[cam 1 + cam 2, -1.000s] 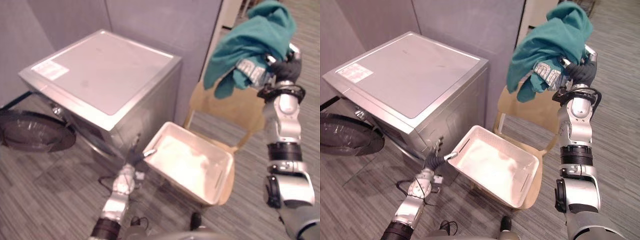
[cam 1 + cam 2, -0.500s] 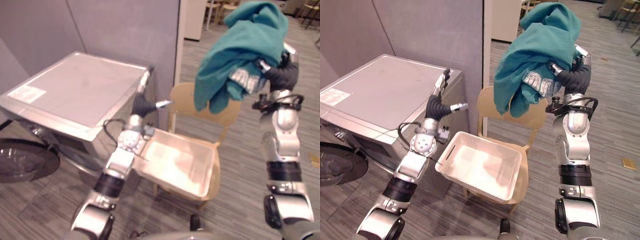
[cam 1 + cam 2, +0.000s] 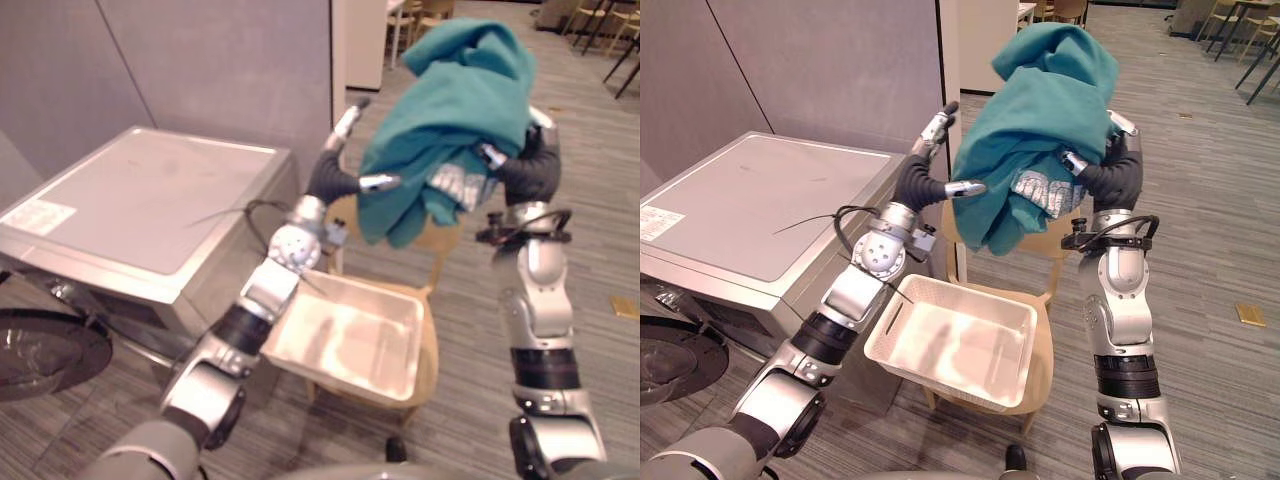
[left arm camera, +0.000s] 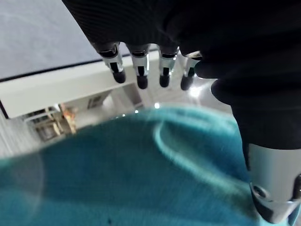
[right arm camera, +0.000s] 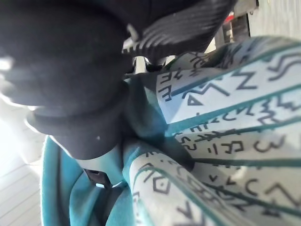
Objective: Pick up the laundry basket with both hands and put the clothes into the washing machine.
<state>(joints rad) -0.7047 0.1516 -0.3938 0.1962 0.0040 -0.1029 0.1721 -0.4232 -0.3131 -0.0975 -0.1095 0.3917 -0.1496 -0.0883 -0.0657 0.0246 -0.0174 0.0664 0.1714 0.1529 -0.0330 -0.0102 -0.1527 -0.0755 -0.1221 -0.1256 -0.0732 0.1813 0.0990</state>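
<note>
A teal garment (image 3: 450, 110) with a white patterned patch (image 5: 225, 108) hangs high in the air over the chair. My right hand (image 3: 1110, 178) is shut on it from the right, its fingers curled into the cloth. My left hand (image 3: 335, 180) is raised at the garment's left edge with its fingers (image 4: 138, 70) straight and its thumb against the cloth; it is open. Below them the white laundry basket (image 3: 962, 342) sits on a wooden chair (image 3: 1042, 362), and I see nothing in it.
The silver washing machine (image 3: 140, 205) stands to the left against a grey partition, with its round door (image 3: 40, 350) swung open at the lower left. Striped grey carpet lies to the right, with more chairs far behind.
My left arm has lifted from the basket's left rim up to the teal garment. My right hand has brought the garment to the left. The camera has shifted too.
</note>
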